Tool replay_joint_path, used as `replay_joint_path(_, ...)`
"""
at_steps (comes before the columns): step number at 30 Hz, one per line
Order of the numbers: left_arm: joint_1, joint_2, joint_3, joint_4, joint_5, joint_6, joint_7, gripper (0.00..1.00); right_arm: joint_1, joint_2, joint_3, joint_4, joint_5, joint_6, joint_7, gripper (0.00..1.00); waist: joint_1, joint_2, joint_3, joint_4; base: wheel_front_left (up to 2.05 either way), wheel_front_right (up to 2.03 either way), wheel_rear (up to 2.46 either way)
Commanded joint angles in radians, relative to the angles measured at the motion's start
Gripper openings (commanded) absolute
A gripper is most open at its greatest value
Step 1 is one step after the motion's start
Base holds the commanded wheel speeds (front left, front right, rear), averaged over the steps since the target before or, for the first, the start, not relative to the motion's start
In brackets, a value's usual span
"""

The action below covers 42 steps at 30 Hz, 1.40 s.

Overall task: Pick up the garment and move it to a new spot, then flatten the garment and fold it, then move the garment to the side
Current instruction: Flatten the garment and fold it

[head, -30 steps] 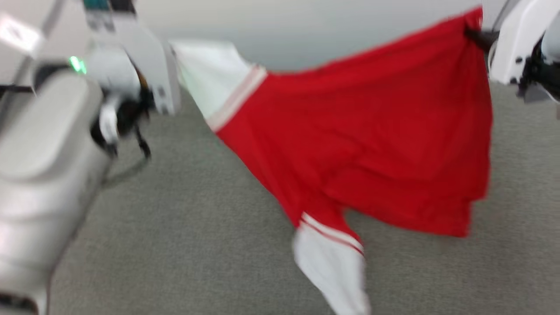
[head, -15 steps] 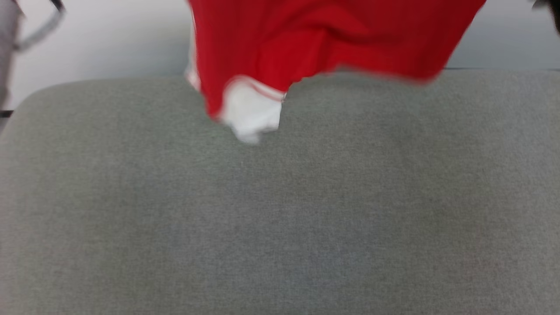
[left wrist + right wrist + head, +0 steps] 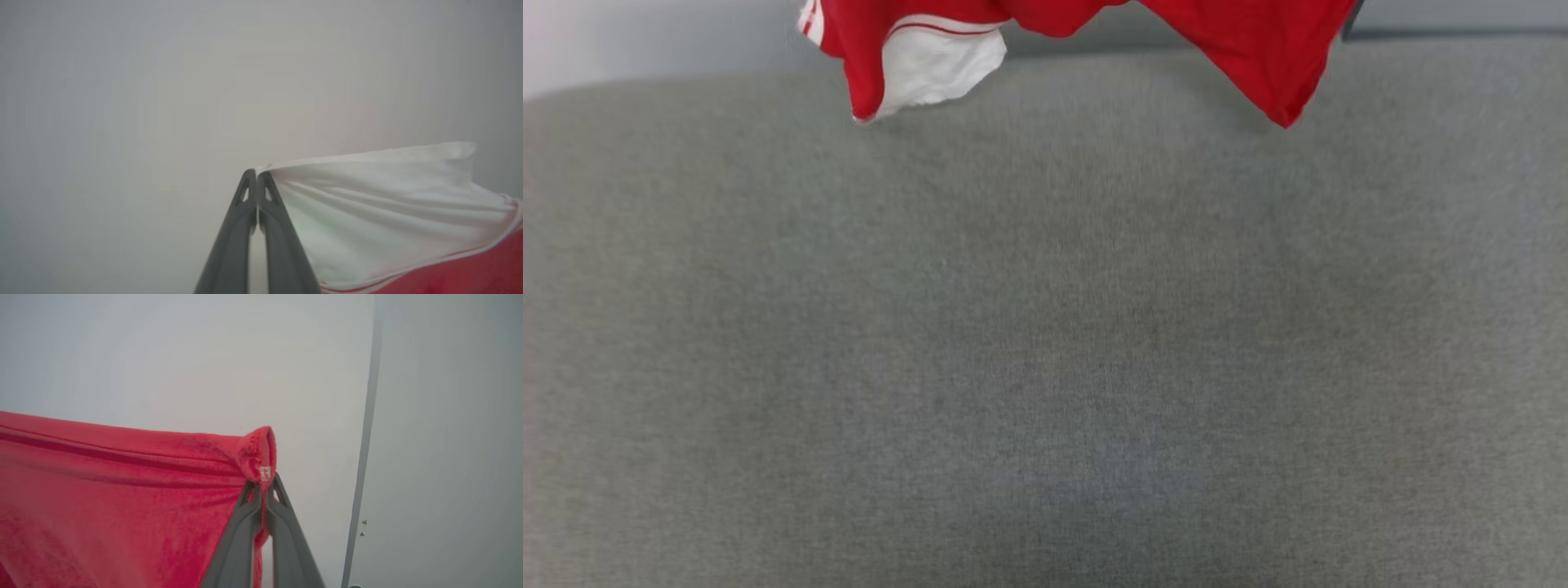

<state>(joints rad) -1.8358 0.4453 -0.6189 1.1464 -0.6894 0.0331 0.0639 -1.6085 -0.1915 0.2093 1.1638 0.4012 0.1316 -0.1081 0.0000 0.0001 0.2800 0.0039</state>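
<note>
Two tools hold the garment aloft between them: your left tool is pinched together on the edge of a white limb end, and your right tool is clamped on a red corner just beside a small white tag. In the head view the red cloth hangs from the top edge, its hem and another white end dangling over the far side of the worktop; you cannot tell whether it touches. This reads as the carry to a new spot, with flattening not yet begun. Next, lower both tools together with the span taut, letting the hanging hem land first so the cloth lays out without bunching. The worktop is grey, woven and likely grippy. Behind it stands a plain pale wall with a grey vertical trim strip.
</note>
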Motion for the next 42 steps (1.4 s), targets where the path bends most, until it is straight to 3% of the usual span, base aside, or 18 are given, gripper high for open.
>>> replay_joint_path(1,-0.036,0.014,0.003,0.010,0.004,-0.004,-0.021,0.00,-0.022,-0.004,-0.005,0.013,-0.011,-0.002,-0.018,0.00,0.0000,-0.0001,0.099,-0.010,0.00,0.00,0.00)
replay_joint_path(9,-0.154,-0.026,0.000,0.023,0.027,-0.023,-0.213,0.00,-0.136,0.003,-0.029,0.034,-0.086,-0.002,-0.148,0.00,0.0000,-0.0001,0.285,-0.008,0.00,0.00,0.00)
replay_joint_path(13,-0.220,-0.044,0.020,0.013,0.024,-0.032,-0.303,0.00,-0.178,-0.014,-0.099,-0.052,-0.163,-0.002,-0.158,0.00,0.0000,-0.0001,0.363,0.008,0.00,0.00,0.00)
replay_joint_path(19,-0.280,-0.030,0.102,-0.099,0.031,-0.045,-0.330,0.00,-0.111,0.032,-0.301,-0.236,-0.352,-0.002,-0.156,0.00,0.0000,-0.0001,0.435,0.047,0.00,0.00,0.00)
replay_joint_path(21,-0.221,-0.039,0.153,-0.145,0.025,-0.045,-0.329,0.00,-0.096,0.051,-0.347,-0.239,-0.406,-0.002,-0.156,0.00,0.0000,-0.0001,0.440,0.066,0.00,0.00,0.00)
replay_joint_path(25,-0.133,-0.047,0.200,-0.173,0.056,-0.084,-0.328,0.00,-0.063,0.090,-0.395,-0.206,-0.457,-0.002,-0.156,0.00,0.0000,-0.0001,0.425,0.099,0.00,0.00,0.00)
replay_joint_path(31,0.019,-0.072,0.213,-0.109,0.061,-0.139,-0.329,0.00,-0.019,0.114,-0.299,-0.123,-0.415,-0.002,-0.156,0.00,0.0000,-0.0001,0.340,0.121,0.00,0.00,0.00)
replay_joint_path(35,0.111,-0.085,0.166,-0.066,0.082,-0.156,-0.328,0.00,0.038,0.110,-0.217,-0.067,-0.347,-0.002,-0.156,0.00,0.0000,-0.0001,0.267,0.129,0.00,0.00,0.00)
replay_joint_path(42,0.364,-0.103,0.009,-0.057,0.068,-0.164,-0.229,0.00,0.235,0.049,-0.003,-0.064,-0.101,-0.001,-0.070,0.00,0.0000,-0.0001,0.068,0.146,0.00,0.00,0.00)
